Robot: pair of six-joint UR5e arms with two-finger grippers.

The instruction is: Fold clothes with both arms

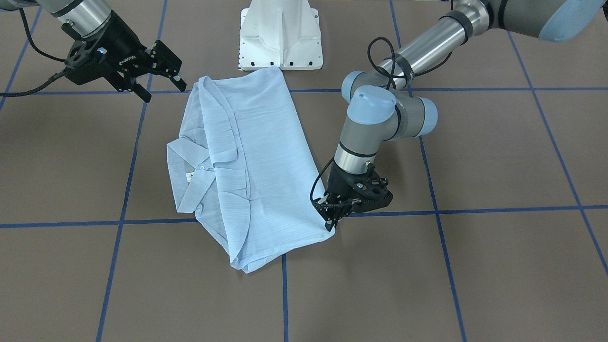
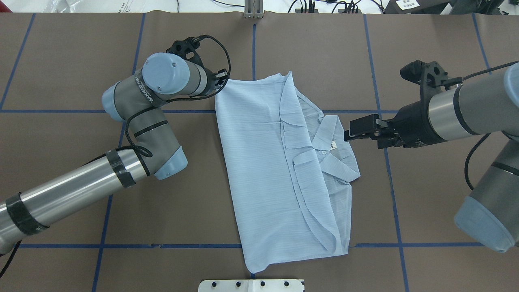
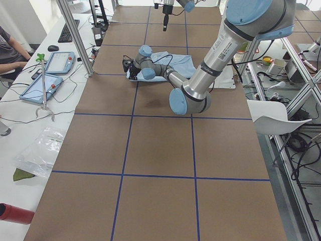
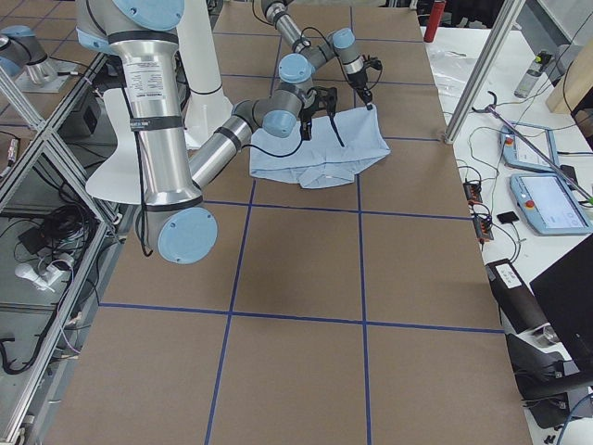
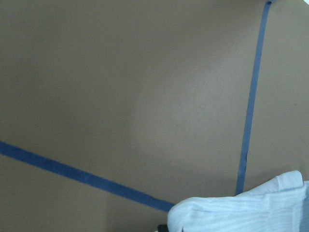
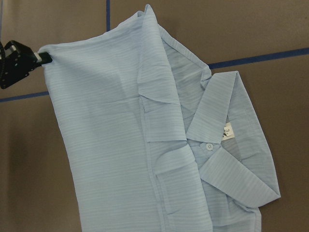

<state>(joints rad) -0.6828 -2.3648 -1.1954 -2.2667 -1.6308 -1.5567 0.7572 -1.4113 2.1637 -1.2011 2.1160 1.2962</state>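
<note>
Brown table [image 1: 498, 152], marked into large squares by blue tape lines [image 1: 475, 209]. I log one light blue shirt [image 1: 266, 156] lying on it, folded lengthwise. Its collar end is nearest the parted jaws of the right gripper [image 1: 161, 84]. One hem corner sits between the jaws of the left gripper [image 1: 330, 219], just beside a tape line. A white pedestal base [image 1: 280, 38] stands on the table, apart from both sets of jaws.
</note>
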